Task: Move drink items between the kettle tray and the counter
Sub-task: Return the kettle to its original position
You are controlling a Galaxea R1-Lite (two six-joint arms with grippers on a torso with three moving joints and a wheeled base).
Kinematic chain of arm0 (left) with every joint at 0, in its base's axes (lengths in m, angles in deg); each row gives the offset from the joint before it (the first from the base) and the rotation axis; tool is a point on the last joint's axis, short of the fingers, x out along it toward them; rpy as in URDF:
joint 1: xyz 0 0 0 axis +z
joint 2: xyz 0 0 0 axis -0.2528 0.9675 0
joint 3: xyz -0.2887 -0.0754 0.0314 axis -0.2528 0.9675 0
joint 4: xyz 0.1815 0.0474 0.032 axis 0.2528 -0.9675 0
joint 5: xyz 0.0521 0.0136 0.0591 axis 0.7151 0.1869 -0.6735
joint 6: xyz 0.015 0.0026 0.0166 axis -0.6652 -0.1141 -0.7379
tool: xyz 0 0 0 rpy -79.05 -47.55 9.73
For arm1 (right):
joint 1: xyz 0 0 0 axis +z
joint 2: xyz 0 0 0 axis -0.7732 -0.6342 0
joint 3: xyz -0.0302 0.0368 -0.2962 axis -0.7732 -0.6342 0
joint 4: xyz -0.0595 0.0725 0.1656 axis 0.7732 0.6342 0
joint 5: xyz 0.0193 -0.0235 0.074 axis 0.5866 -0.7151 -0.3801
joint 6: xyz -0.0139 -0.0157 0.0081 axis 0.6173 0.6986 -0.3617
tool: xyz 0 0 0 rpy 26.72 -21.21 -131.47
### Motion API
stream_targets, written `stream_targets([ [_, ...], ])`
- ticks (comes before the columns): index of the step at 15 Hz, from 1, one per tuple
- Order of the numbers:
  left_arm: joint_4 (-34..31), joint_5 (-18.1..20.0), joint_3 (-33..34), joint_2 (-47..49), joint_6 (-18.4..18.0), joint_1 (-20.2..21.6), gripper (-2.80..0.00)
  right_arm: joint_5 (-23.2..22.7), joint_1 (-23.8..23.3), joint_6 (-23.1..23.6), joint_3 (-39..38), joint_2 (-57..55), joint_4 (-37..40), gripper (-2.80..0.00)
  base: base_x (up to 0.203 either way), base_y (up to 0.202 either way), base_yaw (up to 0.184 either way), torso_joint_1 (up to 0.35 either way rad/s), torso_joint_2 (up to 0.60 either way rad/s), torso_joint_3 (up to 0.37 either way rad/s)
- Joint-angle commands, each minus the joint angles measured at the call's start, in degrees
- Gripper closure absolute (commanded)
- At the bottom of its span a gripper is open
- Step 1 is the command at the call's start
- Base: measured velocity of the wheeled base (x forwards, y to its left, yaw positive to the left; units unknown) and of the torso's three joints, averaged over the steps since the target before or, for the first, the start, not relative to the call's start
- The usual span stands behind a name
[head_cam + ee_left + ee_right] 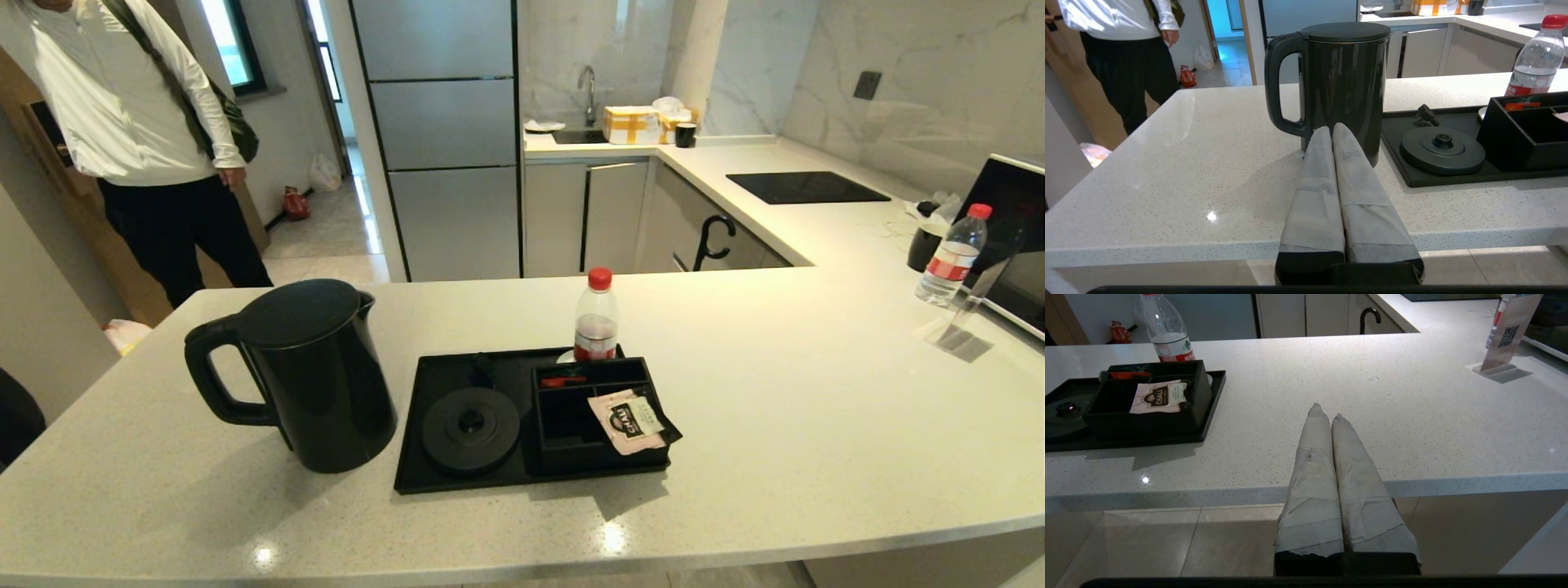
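Observation:
The black kettle stands upright on the counter, just left of the kettle tray, handle turned left. The round base on the tray is bare. A small bottle with red cap stands at the tray's far edge, behind the compartments. My left gripper is shut and empty, at the counter's near edge in front of the kettle. My right gripper is shut and empty over the counter, right of the tray. Neither arm shows in the head view.
A pink tea sachet leans on the compartments. A second bottle, a black cup, a clear sign stand and a microwave sit at the right. The black hob lies far back. A person stands beyond the counter's left end.

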Motion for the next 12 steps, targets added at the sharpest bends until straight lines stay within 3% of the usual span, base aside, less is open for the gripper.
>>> stream_targets([
  [1, 0.0, -0.1, 2.3, 0.0, -0.3, 0.0, 0.0, 0.0, 0.0, 0.0, -1.8, 0.0, -0.1, 0.0, 0.0, 0.0, 0.0, 0.0, 0.0, 0.0],
  [10, -1.7, 0.1, 2.3, 1.3, -0.8, 0.0, 0.0, 0.0, 0.0, 0.0, -1.8, 0.0, -0.1, 0.0, 0.0, 0.0, 0.0, 0.0, 0.0, 0.0],
  [12, -3.9, 0.1, -1.8, 5.5, 0.7, 0.0, 0.0, 0.0, 0.0, 0.0, -1.8, 0.0, -0.1, 0.0, 0.0, 0.0, 0.0, 0.0, 0.0, 0.0],
])
